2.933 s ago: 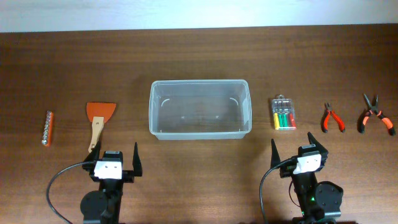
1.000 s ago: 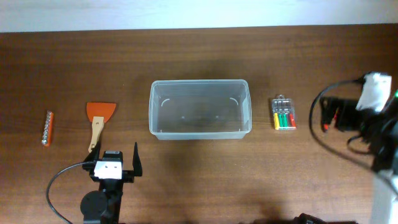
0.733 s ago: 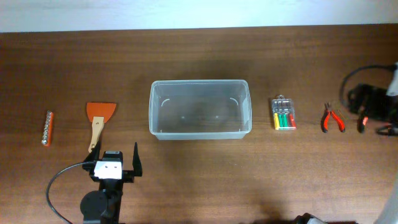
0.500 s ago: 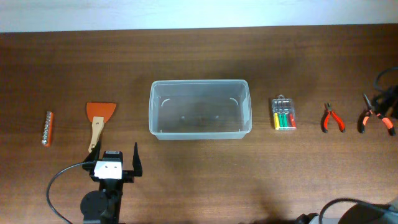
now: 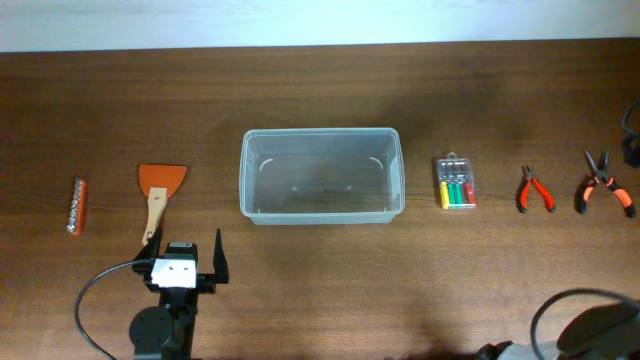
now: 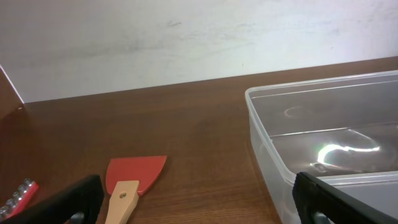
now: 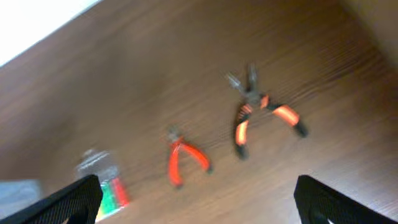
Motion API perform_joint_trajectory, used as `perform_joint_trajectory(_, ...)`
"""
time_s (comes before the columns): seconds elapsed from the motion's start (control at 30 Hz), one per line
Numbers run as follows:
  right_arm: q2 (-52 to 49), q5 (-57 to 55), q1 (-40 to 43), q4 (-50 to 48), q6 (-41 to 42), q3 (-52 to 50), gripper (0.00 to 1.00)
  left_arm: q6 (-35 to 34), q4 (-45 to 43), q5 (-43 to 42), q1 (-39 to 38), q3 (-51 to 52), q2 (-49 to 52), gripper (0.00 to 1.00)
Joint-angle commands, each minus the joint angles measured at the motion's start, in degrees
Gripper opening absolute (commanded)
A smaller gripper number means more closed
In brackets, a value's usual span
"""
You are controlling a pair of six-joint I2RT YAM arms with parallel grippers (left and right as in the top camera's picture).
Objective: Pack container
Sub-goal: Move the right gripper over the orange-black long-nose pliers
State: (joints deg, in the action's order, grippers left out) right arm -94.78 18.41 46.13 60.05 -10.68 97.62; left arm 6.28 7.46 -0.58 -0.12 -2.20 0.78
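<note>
The container (image 5: pixel 321 189) is a clear plastic tub, empty, standing at the table's middle. It also shows at the right of the left wrist view (image 6: pixel 336 146). My left gripper (image 5: pixel 190 250) is open and empty near the front edge, left of the tub; in its wrist view (image 6: pixel 199 208) the fingers stand wide apart. My right gripper (image 7: pixel 199 208) is open and empty, high above the table, and out of the overhead view. Below it lie small red pliers (image 7: pixel 185 163), larger orange-handled pliers (image 7: pixel 258 115) and a screwdriver set (image 7: pixel 106 186).
An orange scraper with a wooden handle (image 5: pixel 158 195) and a red bit holder (image 5: pixel 76 204) lie left of the tub. The screwdriver set (image 5: pixel 455 182), small pliers (image 5: pixel 533 190) and larger pliers (image 5: pixel 601 184) lie to its right. A cable (image 5: pixel 632 140) crosses the right edge.
My right arm rose from the front right, swept over the pliers and left the overhead view at the right edge. The left arm and all objects have not moved.
</note>
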Motion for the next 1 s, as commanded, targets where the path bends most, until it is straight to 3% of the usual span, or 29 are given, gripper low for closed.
perform_joint_trajectory(0.0,-4.33,-12.02,-2.23,-1.51,-1.25,1.07,0.99,0.7,-0.02,0.39,0.28,0.35,-0.48,0.99)
perform_joint_trajectory(0.13,-10.6,-30.34,-6.93,-0.92,-0.87,1.07,0.99,0.7,-0.02,0.39,0.28,0.35,-0.48,0.99)
perform_joint_trajectory(0.23,-13.86,-34.77,-9.7,-0.5,-0.87,1.07,0.99,0.7,-0.02,0.39,0.28,0.35,-0.48,0.99)
perform_joint_trajectory(0.5,-15.98,-28.94,-12.66,-3.41,-0.87,1.07,0.99,0.7,-0.02,0.39,0.28,0.35,-0.48,0.99)
perform_joint_trajectory(0.97,-20.0,-15.1,-8.83,-4.13,-0.83,1.07,0.99,0.7,-0.02,0.39,0.28,0.35,-0.48,0.99)
